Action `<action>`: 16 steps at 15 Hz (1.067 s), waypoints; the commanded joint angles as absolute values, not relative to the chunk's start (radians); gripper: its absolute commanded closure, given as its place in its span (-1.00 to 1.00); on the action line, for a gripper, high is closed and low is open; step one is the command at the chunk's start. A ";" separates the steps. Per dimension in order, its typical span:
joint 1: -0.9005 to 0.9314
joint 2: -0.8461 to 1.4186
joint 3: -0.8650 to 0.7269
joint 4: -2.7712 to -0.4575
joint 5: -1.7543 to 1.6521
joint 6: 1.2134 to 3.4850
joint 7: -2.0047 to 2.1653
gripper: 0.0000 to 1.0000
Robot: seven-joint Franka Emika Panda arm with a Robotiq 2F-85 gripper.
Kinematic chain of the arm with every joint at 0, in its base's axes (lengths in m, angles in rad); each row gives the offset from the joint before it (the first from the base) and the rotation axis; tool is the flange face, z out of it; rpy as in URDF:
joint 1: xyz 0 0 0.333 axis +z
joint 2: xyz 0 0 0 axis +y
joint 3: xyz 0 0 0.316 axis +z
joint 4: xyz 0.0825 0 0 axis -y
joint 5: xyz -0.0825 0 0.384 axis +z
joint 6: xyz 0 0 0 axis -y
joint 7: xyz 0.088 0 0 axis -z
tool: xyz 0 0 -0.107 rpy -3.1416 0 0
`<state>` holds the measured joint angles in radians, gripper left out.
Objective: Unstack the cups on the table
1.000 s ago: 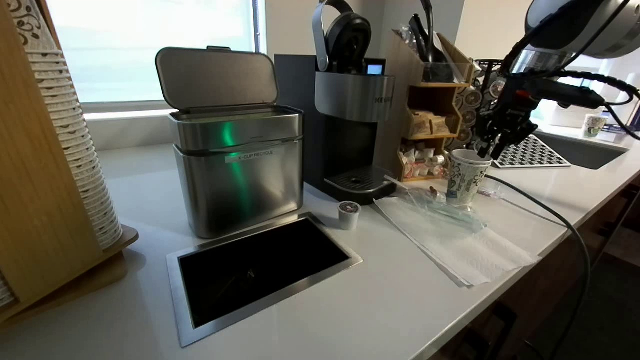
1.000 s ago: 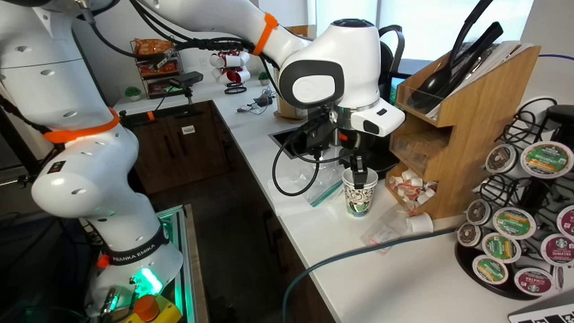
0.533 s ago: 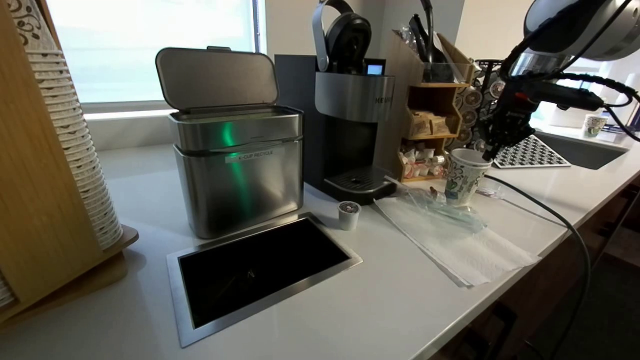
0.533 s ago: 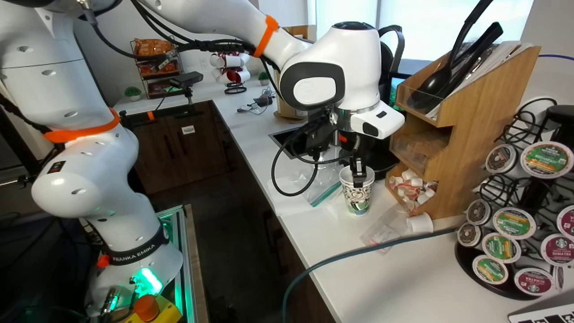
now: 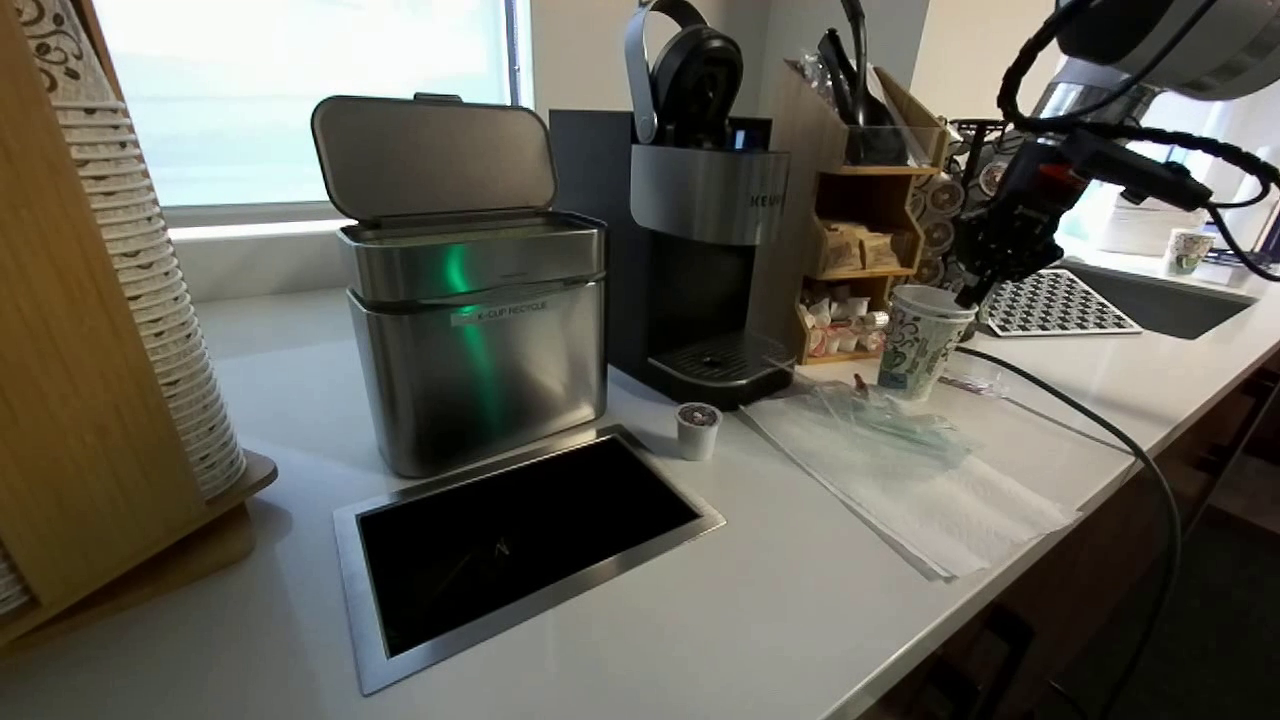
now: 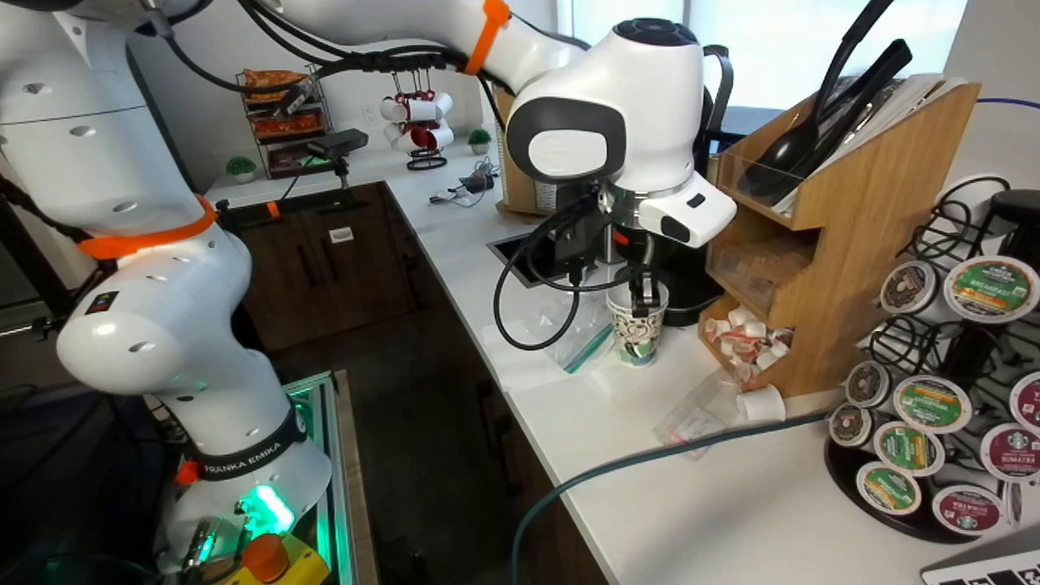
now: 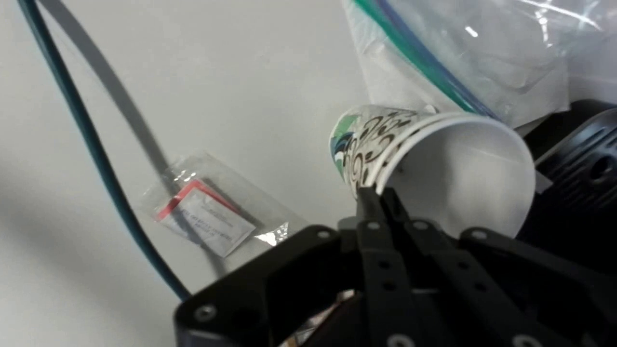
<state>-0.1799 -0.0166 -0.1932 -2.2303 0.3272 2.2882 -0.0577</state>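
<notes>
Two nested pale cups with a swirl and green pattern stand as one stack (image 5: 918,350), also seen in an exterior view (image 6: 637,335). In the wrist view the cups (image 7: 385,140) show two white rims close together, with the inside of the inner cup empty. My gripper (image 7: 378,193) is shut on the rim, one finger outside and one inside; I cannot tell whether it pinches one wall or both. The stack leans a little. I cannot tell whether its base touches the white table (image 5: 720,620). In both exterior views the gripper (image 6: 646,305) comes from above.
A clear zip bag (image 5: 900,425) and paper towel (image 5: 960,520) lie beside the stack. The coffee machine (image 5: 710,200) and wooden organizer (image 6: 877,219) are close behind. A cable (image 6: 650,457), small packet (image 7: 209,219) and tipped white cup (image 6: 762,404) lie near. A steel-framed recess (image 5: 540,610) is farther along.
The gripper and the nested cups have moved together toward the coffee machine side and slightly up in both exterior views. The wrist has tilted, and the stack leans more. The cups stay nested.
</notes>
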 commanded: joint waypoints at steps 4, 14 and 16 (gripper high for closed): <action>-0.201 -0.029 -0.211 -2.216 0.251 2.295 -0.032 0.98; -0.197 -0.039 -0.208 -2.208 0.230 2.204 -0.110 0.98; -0.198 -0.050 -0.208 -2.200 0.233 2.188 -0.101 0.98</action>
